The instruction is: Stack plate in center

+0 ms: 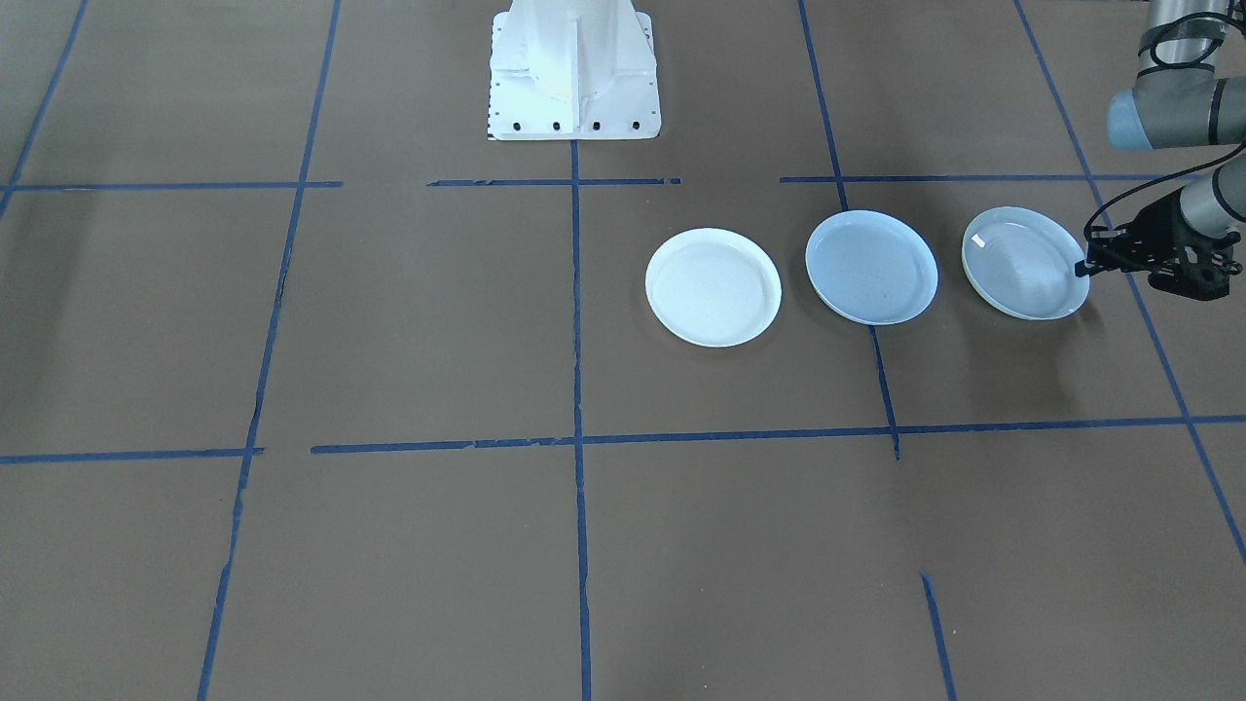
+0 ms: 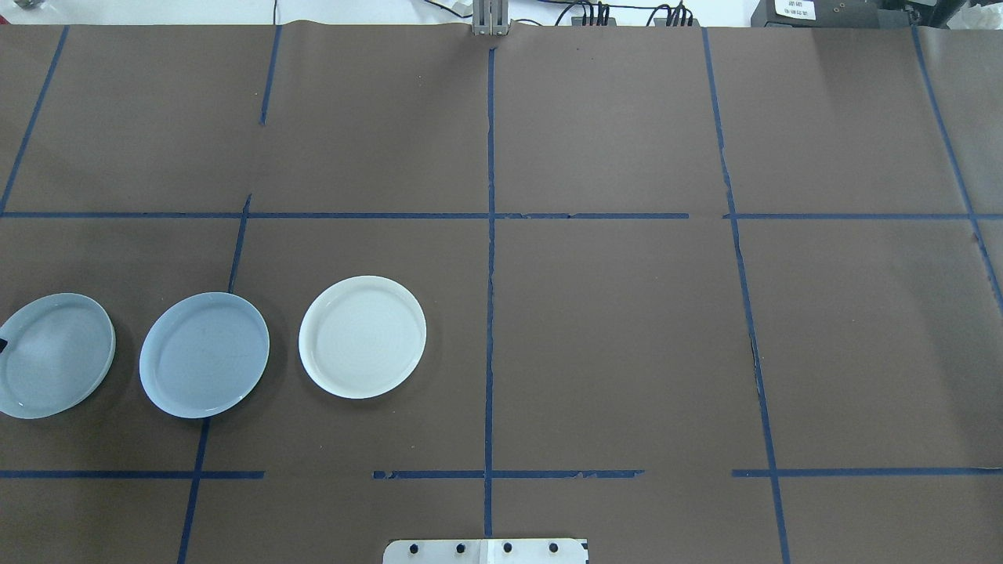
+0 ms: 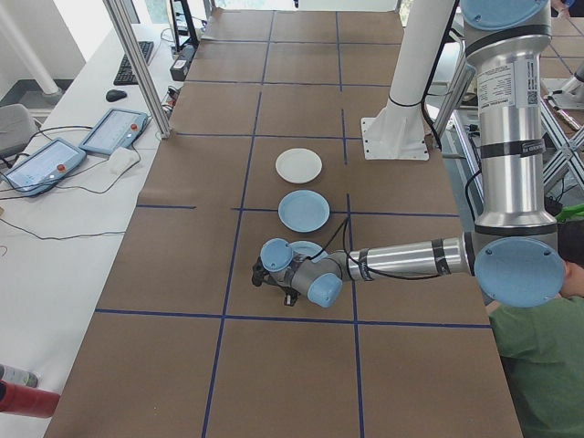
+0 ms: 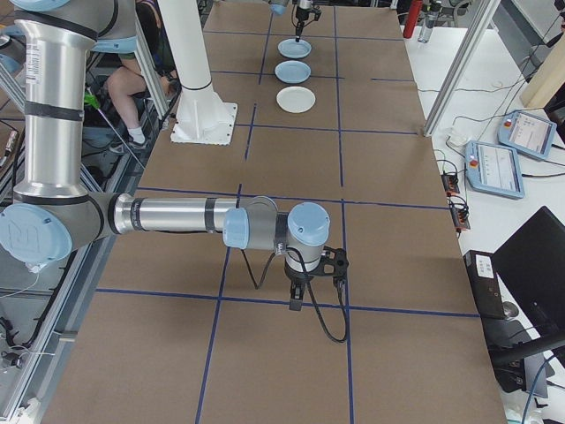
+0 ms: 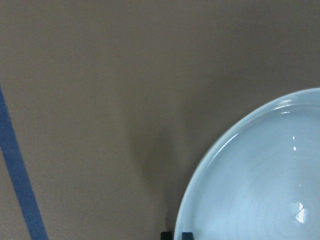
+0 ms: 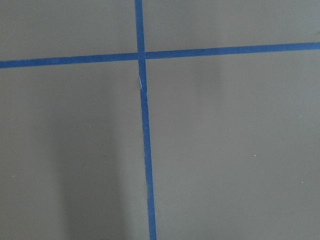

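plates are what this is about, three of them in a row on the brown counter [image 1: 389, 321]: a glossy rippled plate [image 1: 1024, 263] right at the left end effector [image 1: 1083, 269], a matte light-blue plate [image 1: 871, 267] just beyond it, and a plain white plate [image 1: 713, 286] farthest from that end effector. the light-blue one sits in the middle, so i take it for the stacking spot. the left end effector is low at the outer rim of the rippled plate, its tips at the edge; from its wrist camera two dark fingertips [image 5: 172, 235] peek up under the rim with only a slim gap between them, so it looks like a near-closed pinch on the lip, though i can't tell for sure that it grips. the right end effector [image 4: 298, 303] hangs well apart from all the plates over bare paper and blue tape lines [image 6: 145, 130], and whether it is spread or pressed together i cannot tell. the rippled plate looks stiff, thin and light, with a slick shiny face and a low raised rim; i'd judge the rim the only place to take it, one finger under and one over. held from one side it may tilt or slip, and it could chip if dropped.
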